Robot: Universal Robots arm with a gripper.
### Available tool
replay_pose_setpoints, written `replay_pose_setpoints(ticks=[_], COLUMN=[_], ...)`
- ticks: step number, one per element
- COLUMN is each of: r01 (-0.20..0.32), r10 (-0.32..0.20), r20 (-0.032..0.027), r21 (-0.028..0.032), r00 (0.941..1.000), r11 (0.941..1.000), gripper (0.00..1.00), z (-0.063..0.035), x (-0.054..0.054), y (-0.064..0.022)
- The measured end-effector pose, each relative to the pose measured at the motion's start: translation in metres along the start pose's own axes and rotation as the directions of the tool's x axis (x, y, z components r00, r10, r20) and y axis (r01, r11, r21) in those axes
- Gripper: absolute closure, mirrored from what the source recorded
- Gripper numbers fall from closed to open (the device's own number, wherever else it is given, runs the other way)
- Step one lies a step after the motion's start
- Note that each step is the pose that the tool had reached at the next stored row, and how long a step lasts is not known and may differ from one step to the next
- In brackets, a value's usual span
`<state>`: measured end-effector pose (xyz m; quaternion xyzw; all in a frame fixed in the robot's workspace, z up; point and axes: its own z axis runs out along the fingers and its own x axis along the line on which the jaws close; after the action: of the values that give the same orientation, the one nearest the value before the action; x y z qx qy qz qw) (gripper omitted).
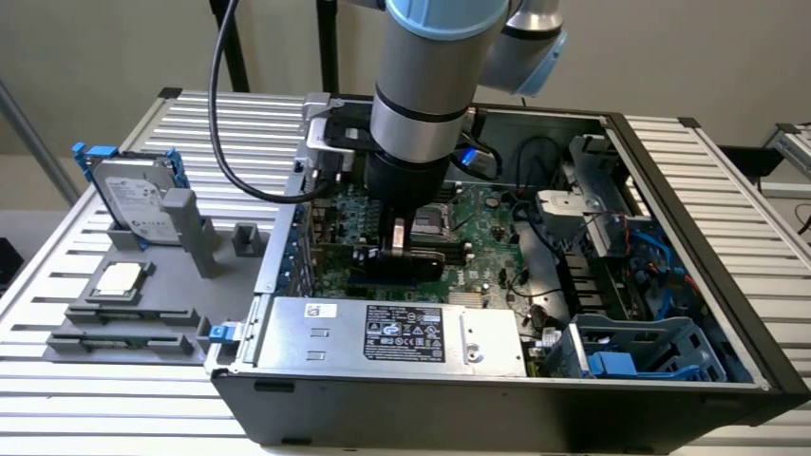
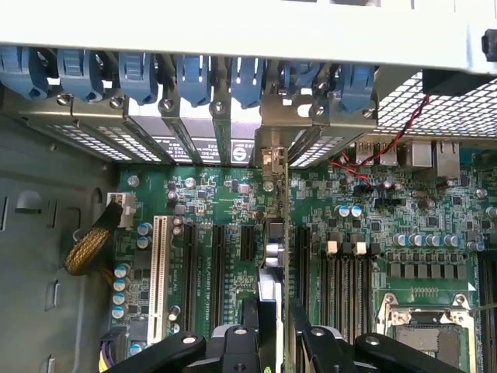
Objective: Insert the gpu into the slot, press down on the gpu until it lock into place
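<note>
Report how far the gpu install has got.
Done: the gpu stands on edge over the motherboard, its metal bracket up at the rear panel. In hand: the gripper is clamped on the card's top edge, deep inside the case. Left: the pictures cannot confirm that the card is fully seated or locked; the slot is hidden beneath it.

An open black computer case (image 1: 709,380) lies on a ribbed metal table (image 1: 114,408). Inside it, a silver power supply (image 1: 393,332) with a label sits along the near wall, and a grey-blue drive cage (image 1: 640,351) stands toward the exterior view's right. Outside the case, toward the exterior view's left, a hard drive (image 1: 133,204) stands upright in a grey holder (image 1: 190,228), with a processor chip (image 1: 118,278) just in front of it.
</note>
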<state>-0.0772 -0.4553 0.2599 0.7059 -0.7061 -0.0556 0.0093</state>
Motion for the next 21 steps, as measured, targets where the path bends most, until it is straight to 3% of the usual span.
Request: replay_pose_setpoints(ticks=[9,21], r01=[0.007,0.014], r10=[-0.007,-0.014], r20=[0.0029,0.0011], r21=[-0.0006,-0.0018], r00=[1.0,0.9999], r11=[1.0,0.9999], gripper=[0.74,0.74], z=[0.0058,0.0121], x=[0.0,0.001], y=[-0.0018,-0.0027])
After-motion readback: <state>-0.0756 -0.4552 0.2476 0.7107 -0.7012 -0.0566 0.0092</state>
